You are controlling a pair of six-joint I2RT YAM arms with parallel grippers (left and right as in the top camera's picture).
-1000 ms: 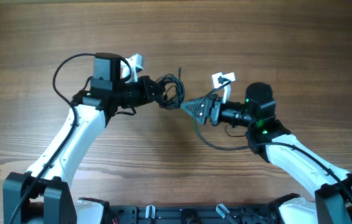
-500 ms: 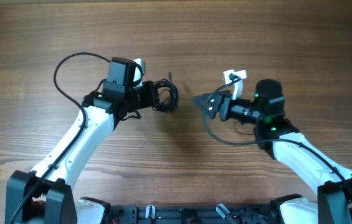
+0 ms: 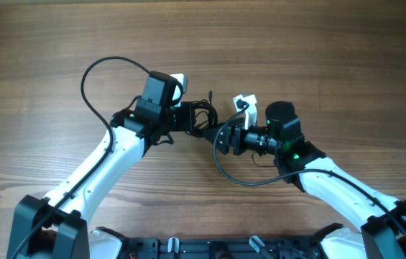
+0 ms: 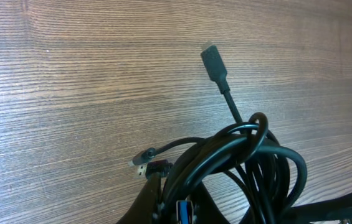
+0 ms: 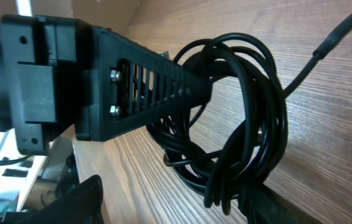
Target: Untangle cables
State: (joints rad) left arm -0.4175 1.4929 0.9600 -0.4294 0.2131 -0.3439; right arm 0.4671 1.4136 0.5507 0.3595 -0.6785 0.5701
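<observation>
– Cables (image 3: 204, 114) in a tight black bundle near the middle of the table (image 3: 332, 43), and the left hand (image 3: 194, 119) is clamped on them, pinched together on the strands

– And look at the right hand (image 3: 220, 137), right up beside that bundle from the other side! Its own wrist view shows its fingers (image 5: 82, 199) spread wide apart with nothing pinched between them

– The lowest loops hang close by one of those fingers, though whether they touch it cannot be told

– Over on the left wrist view, one long plug (image 4: 214, 62) sticks straight out of the coil on a stiff lead, pointing away over the wood grain

– A second, smaller plug end (image 4: 140, 167) pokes out low on the other side, close to where the left hand grips

– Several loops are wound over one another, with one strand hooked across the top of them. Whether the bundle rests on the table or hangs just off it, no view settles

– From above, the two hands point at each other: the left one's tip buried in the loops, the right one's just beside them
</observation>
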